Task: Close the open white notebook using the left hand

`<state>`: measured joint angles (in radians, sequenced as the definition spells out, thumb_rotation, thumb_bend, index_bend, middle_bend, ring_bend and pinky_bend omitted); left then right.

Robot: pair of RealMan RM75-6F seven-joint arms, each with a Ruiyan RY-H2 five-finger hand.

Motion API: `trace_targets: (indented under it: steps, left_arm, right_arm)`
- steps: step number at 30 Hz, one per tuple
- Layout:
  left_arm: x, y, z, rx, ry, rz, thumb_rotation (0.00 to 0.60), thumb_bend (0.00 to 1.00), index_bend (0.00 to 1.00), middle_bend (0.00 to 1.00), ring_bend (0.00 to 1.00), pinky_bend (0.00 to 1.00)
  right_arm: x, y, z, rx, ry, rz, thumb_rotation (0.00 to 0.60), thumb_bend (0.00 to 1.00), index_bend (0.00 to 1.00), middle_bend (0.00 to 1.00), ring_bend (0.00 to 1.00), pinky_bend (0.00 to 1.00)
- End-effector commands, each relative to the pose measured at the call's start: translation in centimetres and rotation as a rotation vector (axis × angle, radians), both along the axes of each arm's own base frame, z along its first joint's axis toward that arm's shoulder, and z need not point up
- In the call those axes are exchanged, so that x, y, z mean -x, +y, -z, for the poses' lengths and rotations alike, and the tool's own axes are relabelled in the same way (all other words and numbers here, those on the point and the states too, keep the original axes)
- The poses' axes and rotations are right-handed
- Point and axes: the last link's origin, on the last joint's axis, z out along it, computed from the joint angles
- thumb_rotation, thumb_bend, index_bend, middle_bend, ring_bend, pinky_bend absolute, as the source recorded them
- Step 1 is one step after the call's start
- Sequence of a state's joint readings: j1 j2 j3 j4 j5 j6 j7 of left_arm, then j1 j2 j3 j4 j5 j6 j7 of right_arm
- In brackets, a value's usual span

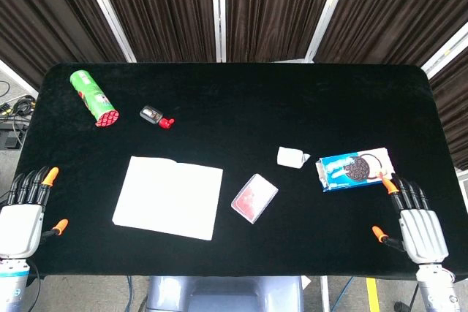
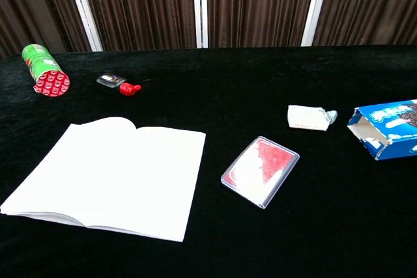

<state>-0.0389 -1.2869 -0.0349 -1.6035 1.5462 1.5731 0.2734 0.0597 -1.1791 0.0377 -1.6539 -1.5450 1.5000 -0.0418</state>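
The white notebook [image 1: 169,196] lies open and flat on the black table, left of centre near the front edge; the chest view shows its blank pages [image 2: 111,174] spread wide. My left hand [image 1: 25,213] hovers above the table's front left corner, fingers extended and apart, holding nothing, well left of the notebook. At the front right corner my right hand [image 1: 415,224] hovers the same way, empty. Neither hand shows in the chest view.
A green can [image 1: 93,97] lies at the back left, with a small grey and red object [image 1: 156,116] beside it. A clear red card case [image 1: 254,197] sits right of the notebook. Further right are a crumpled white wrapper [image 1: 292,157] and a blue cookie box [image 1: 355,169].
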Motion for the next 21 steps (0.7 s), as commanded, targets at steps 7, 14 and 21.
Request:
trace_targets:
  steps: [7,14,21]
  left_arm:
    - [0.03,0.03,-0.05,-0.003,0.000,-0.002,0.600,0.08,0.00,0.00,0.00,0.00]
    - [-0.07,0.03,0.14,0.007,0.002,0.006,0.600,0.08,0.00,0.00,0.00,0.00]
    - [-0.18,0.19,0.53,0.028,0.007,0.013,0.600,0.08,0.00,0.00,0.00,0.00]
  right_arm:
    - [0.10,0.10,0.01,-0.005,0.004,0.002,0.600,0.09,0.00,0.00,0.00,0.00]
    - [-0.05,0.05,0.00,-0.002,0.003,-0.003,0.600,0.09,0.00,0.00,0.00,0.00]
    - [0.17,0.15,0.00,0.001,0.013,0.005,0.600,0.09,0.00,0.00,0.00,0.00]
